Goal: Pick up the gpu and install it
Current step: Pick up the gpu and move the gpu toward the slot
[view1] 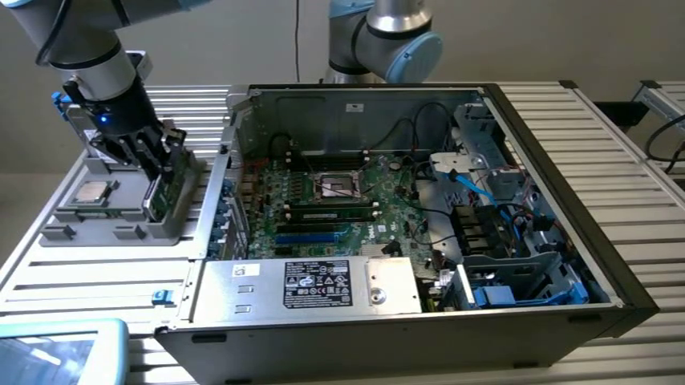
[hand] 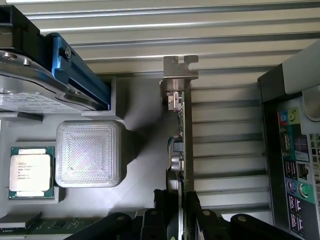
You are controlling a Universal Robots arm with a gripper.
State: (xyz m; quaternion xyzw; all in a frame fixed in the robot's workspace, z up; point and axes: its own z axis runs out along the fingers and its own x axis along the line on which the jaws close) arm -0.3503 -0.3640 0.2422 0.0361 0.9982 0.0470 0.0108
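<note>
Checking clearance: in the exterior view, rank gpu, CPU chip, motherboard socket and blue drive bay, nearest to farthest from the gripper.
1. gpu, held in the gripper.
2. CPU chip, same tray, exterior view's left.
3. motherboard socket, inside the case.
4. blue drive bay, toward the exterior view's right.

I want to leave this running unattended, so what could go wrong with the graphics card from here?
1. The gripper pinches the gpu by its thin edge; it may tilt or slip when lifted.
2. The CPU chip and hard drive lie close beside it; a swinging card might strike them.
3. Loose cables inside the open case could snag it.
</note>
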